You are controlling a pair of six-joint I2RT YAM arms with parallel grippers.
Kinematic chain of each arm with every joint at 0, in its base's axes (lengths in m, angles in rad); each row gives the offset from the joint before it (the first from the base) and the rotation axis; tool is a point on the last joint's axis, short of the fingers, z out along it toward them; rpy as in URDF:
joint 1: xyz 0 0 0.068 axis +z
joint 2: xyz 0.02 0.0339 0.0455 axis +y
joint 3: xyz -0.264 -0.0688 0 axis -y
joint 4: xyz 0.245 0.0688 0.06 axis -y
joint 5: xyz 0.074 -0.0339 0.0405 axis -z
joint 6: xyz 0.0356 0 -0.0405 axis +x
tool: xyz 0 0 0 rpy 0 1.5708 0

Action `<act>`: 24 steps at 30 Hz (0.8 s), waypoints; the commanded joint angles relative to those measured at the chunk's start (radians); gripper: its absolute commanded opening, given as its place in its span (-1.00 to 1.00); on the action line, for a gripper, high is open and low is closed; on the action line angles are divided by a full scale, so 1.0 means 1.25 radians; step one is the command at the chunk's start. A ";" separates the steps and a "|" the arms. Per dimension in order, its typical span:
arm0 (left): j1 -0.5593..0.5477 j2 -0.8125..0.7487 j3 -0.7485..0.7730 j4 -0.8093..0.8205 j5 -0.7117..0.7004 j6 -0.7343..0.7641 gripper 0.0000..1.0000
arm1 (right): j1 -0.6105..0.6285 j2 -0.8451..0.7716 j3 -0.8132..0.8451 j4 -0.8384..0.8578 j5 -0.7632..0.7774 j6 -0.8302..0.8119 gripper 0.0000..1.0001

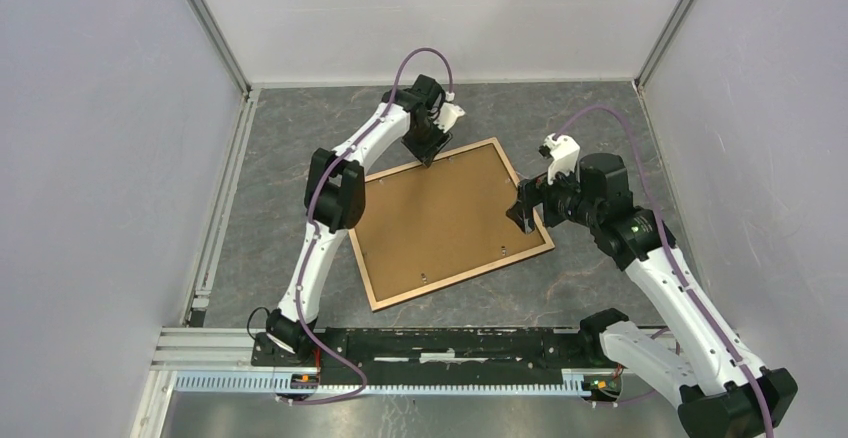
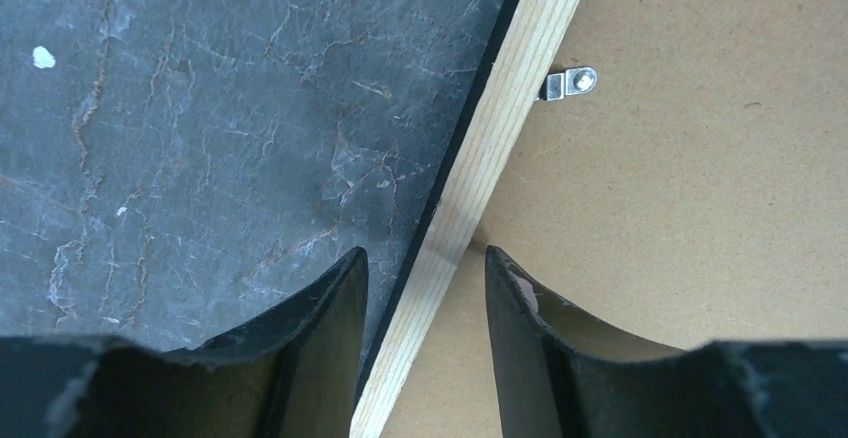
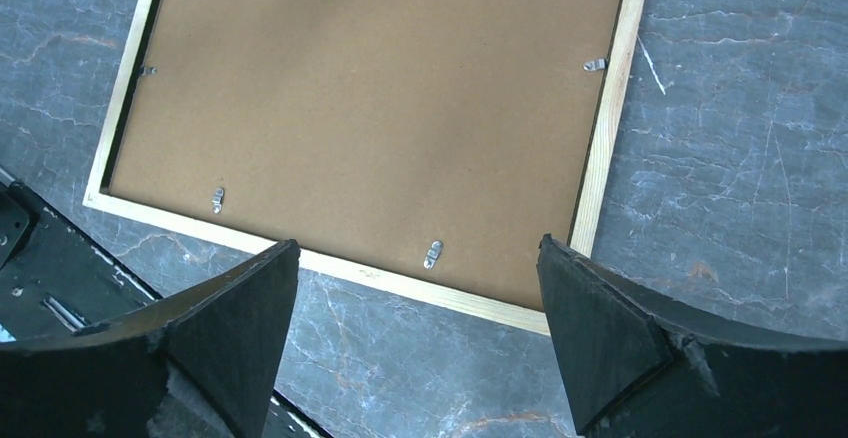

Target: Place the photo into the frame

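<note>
The frame [image 1: 464, 278] lies on the grey table with its light wood face up. A plain brown backing board [image 1: 445, 223] fills it. The photo is hidden. My left gripper [image 1: 427, 158] is at the frame's far rail. In the left wrist view that gripper [image 2: 427, 263] is open and straddles the wood rail [image 2: 500, 128], one finger over the table, the other over the board [image 2: 680, 208], with a gap on each side. My right gripper [image 1: 522, 213] hovers wide open at the frame's right rail [image 3: 605, 148], nothing between its fingers [image 3: 250, 308].
Small metal turn clips [image 3: 433, 254] sit along the inside of the rails, one close to the left fingers [image 2: 570, 83]. White walls close in the table on three sides. An aluminium rail [image 1: 400, 380] carries the arm bases at the near edge.
</note>
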 commanded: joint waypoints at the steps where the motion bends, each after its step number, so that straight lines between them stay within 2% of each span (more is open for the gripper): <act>1: -0.005 0.016 0.009 -0.006 -0.017 0.021 -0.02 | 0.000 -0.018 0.003 0.032 0.078 0.060 0.86; 4: -0.006 0.026 0.011 -0.003 -0.054 -0.002 -0.15 | 0.000 -0.052 -0.028 0.061 0.178 0.126 0.96; 8: -0.005 0.038 0.000 -0.023 -0.096 -0.038 -0.32 | -0.019 -0.101 -0.096 0.117 0.160 0.179 0.96; 12: 0.007 0.004 -0.088 -0.022 -0.124 -0.067 -0.46 | -0.027 -0.049 -0.064 0.057 0.252 0.185 0.96; 14: 0.019 -0.021 -0.144 -0.008 -0.141 -0.091 -0.64 | -0.027 -0.022 -0.040 0.047 0.251 0.172 0.97; 17: 0.032 -0.066 -0.217 0.019 -0.183 -0.194 -0.94 | -0.028 -0.007 -0.032 0.060 0.280 0.198 0.96; 21: 0.051 -0.157 -0.364 0.068 -0.166 -0.371 -0.95 | -0.027 0.042 -0.018 0.062 0.313 0.261 0.96; 24: 0.055 -0.234 -0.521 0.119 -0.155 -0.492 -0.95 | -0.028 0.106 -0.009 0.060 0.311 0.293 0.96</act>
